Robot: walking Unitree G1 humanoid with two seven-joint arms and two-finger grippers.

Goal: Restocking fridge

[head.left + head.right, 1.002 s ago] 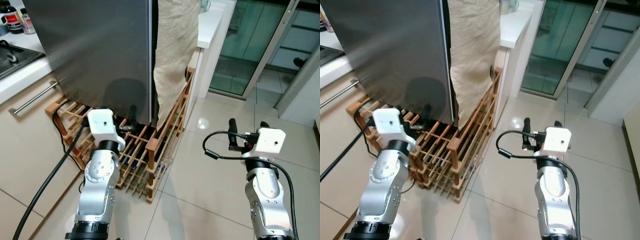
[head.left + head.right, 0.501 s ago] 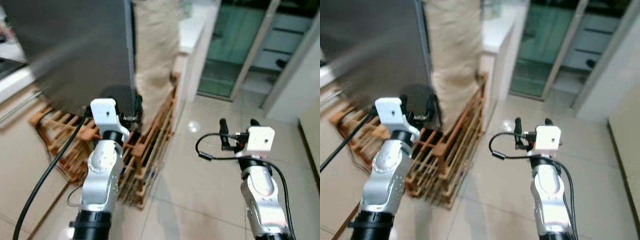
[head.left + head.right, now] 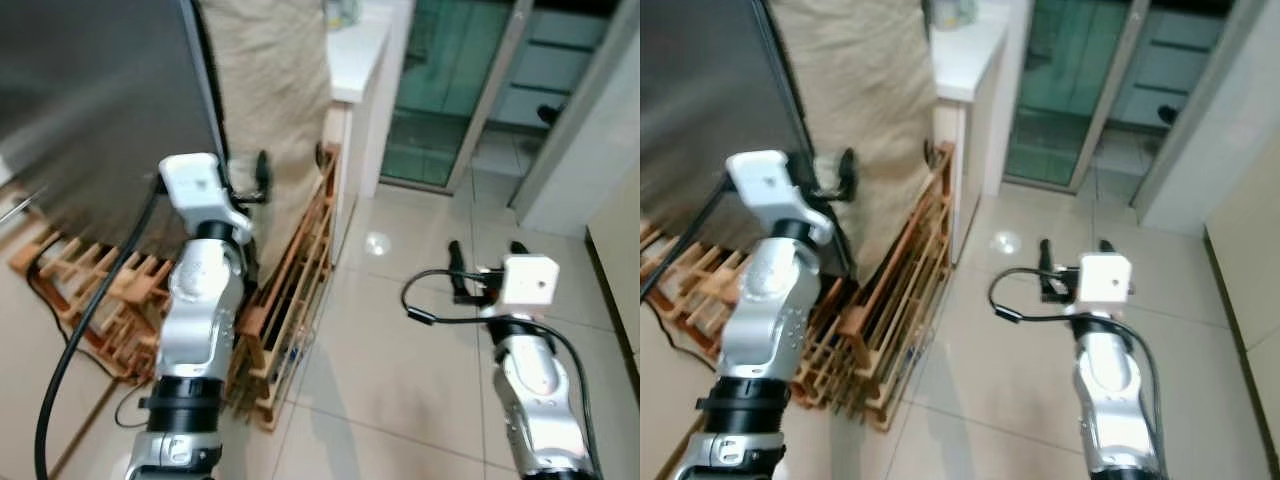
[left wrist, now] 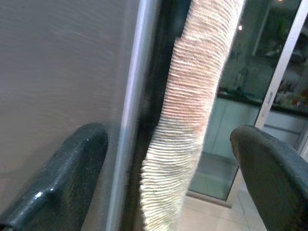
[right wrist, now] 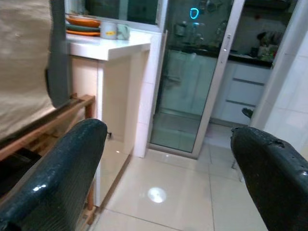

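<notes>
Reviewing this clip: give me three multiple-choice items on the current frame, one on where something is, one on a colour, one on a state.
1. Where is the left gripper?
A. Raised at the fridge door's edge, beside the hanging cloth
B. Down on the floor tiles
C. Inside the wooden rack

2. What colour is the fridge door?
A. White
B. Dark grey
C. Red

3. How do the right gripper's jaws stand?
A. Shut on a bottle
B. Shut on the cloth
C. Open, holding nothing

Answers:
1. A: its fingers sit level with the door's edge, with the beige cloth just beyond; the wooden rack lies below it.
2. B: the door shows as a brushed dark grey panel.
3. C: the right wrist view shows the two fingers wide apart with only floor tiles between them.
</notes>
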